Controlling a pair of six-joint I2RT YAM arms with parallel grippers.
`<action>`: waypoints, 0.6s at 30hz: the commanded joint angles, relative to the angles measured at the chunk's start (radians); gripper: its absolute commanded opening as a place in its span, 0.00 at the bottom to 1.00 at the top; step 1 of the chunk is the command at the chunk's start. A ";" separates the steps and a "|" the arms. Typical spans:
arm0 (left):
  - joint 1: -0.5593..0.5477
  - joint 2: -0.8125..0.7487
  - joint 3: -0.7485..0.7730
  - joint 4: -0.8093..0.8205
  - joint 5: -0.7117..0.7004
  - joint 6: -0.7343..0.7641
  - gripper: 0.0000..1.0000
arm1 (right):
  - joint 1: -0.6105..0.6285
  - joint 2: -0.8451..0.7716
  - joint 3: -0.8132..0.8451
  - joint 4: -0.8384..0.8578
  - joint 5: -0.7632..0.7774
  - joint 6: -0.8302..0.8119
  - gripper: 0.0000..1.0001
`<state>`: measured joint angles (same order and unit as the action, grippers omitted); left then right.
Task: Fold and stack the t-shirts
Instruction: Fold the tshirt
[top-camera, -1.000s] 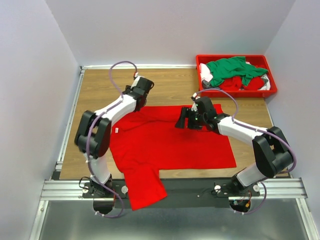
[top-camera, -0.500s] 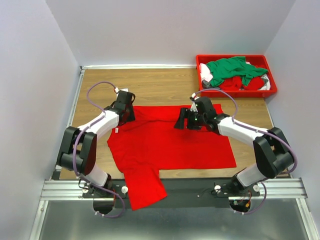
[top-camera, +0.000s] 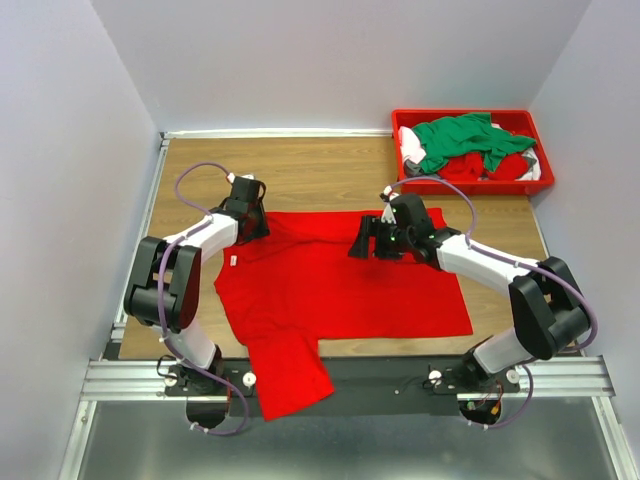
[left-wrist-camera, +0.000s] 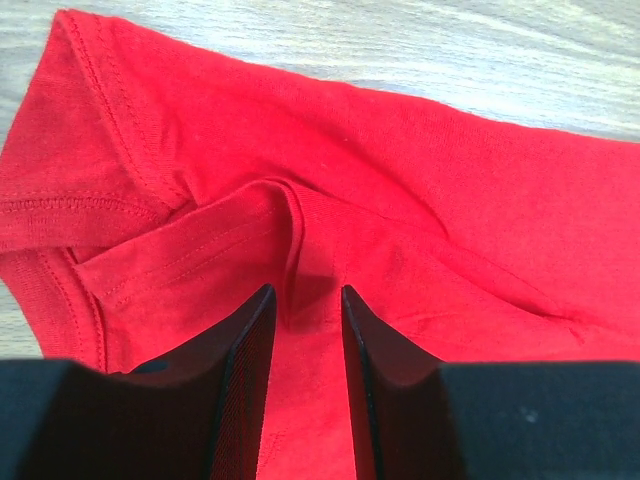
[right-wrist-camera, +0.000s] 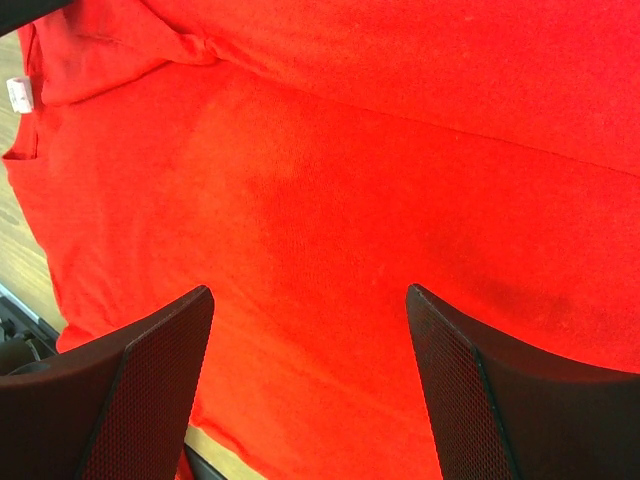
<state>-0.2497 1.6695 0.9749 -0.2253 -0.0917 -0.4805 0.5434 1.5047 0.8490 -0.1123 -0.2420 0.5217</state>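
Straddling a raised fold of the red shirt (top-camera: 340, 285) near its sleeve, my left gripper (left-wrist-camera: 303, 298) stands narrow; whether it pinches that fold I cannot tell; my right gripper (right-wrist-camera: 310, 300) hangs wide over the flat cloth below it; the shirt lies spread on the table (top-camera: 330, 180).

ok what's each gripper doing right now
left gripper: jaws narrow around a fold of the red t-shirt, grip unclear
right gripper: open, holding nothing

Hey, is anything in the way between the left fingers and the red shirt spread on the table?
Nothing visible. The left fingers straddle a raised fold of the red shirt, with only cloth between them.
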 joint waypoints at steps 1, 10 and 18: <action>0.001 0.007 0.002 0.014 0.006 -0.003 0.41 | 0.006 0.011 -0.010 -0.020 0.007 -0.019 0.85; 0.003 0.056 0.001 0.021 0.017 0.000 0.41 | 0.006 0.015 -0.001 -0.023 0.007 -0.020 0.85; 0.001 0.049 -0.008 0.023 0.032 -0.003 0.23 | 0.006 0.017 -0.001 -0.024 0.009 -0.023 0.85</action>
<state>-0.2501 1.7187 0.9749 -0.2035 -0.0902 -0.4797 0.5434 1.5097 0.8490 -0.1150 -0.2420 0.5209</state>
